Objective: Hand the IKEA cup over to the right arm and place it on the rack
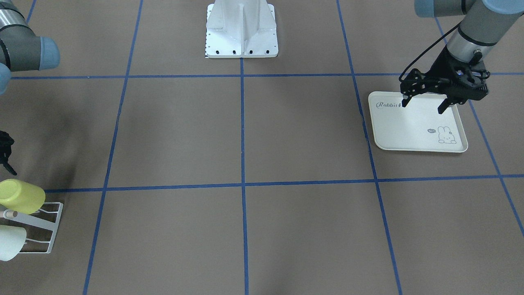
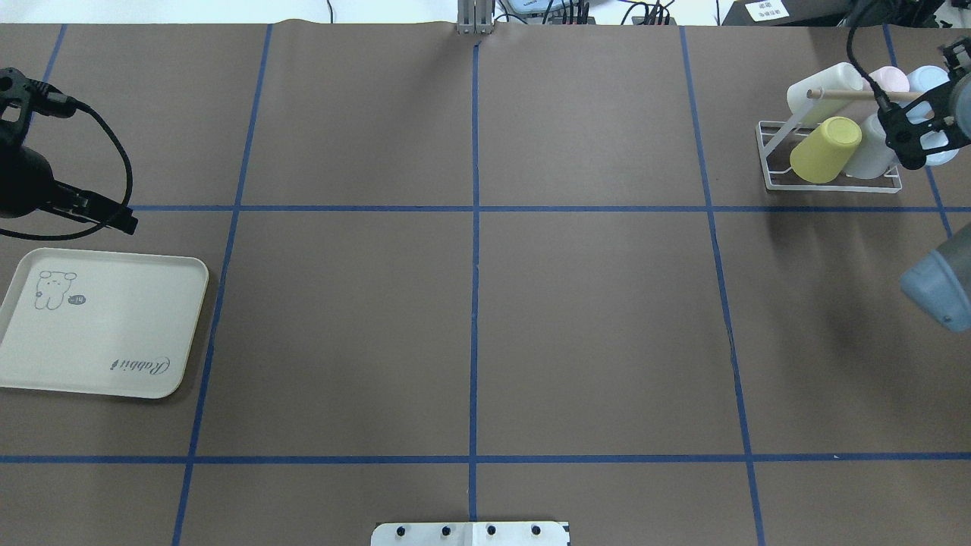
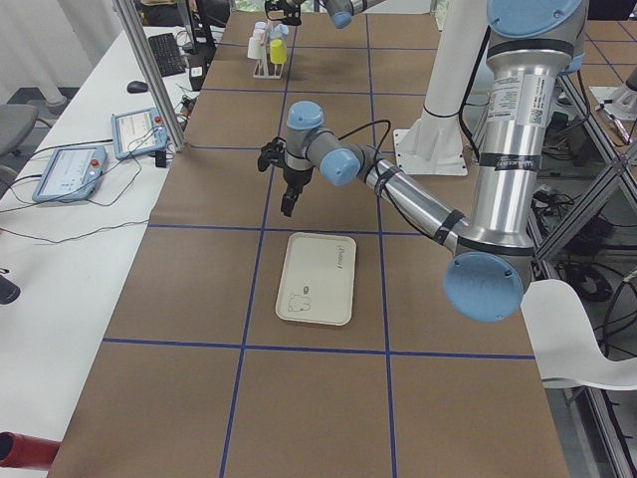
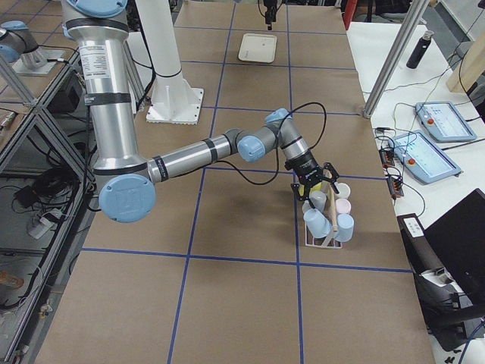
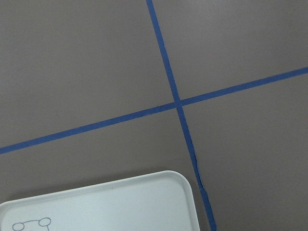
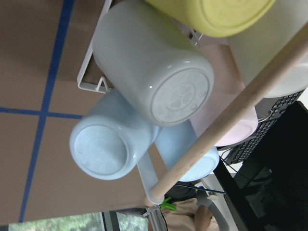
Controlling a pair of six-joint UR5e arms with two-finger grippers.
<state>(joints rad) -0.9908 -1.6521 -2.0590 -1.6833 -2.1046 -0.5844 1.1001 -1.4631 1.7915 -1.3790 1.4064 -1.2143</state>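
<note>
Evidently, step: placing at drying rack (image 2: pixel 765 155); yellow cup (image 2: pixel 825 149) seated (judged near done).
Left gripper (image 1: pixel 423 107): fingers spread, empty.
Right gripper (image 2: pixel 914 140): open, empty.
Next: lift clear of rack.

The cream tray (image 1: pixel 413 127) says "Rabbit" in curly letters near one corner; no other words are clear enough to read.

A brown matte table top (image 2: pixel 592 326) squared off by blue tape lines (image 2: pixel 475 303) runs under the left gripper (image 1: pixel 423 107), and well beyond it, past an aluminium post (image 3: pixel 149 75), a white side bench (image 3: pixel 60 289) carries two blue-edged touchscreen pendants (image 3: pixel 68 171), a black keyboard (image 3: pixel 167 55) and a dark mouse (image 3: pixel 137 87).
</note>
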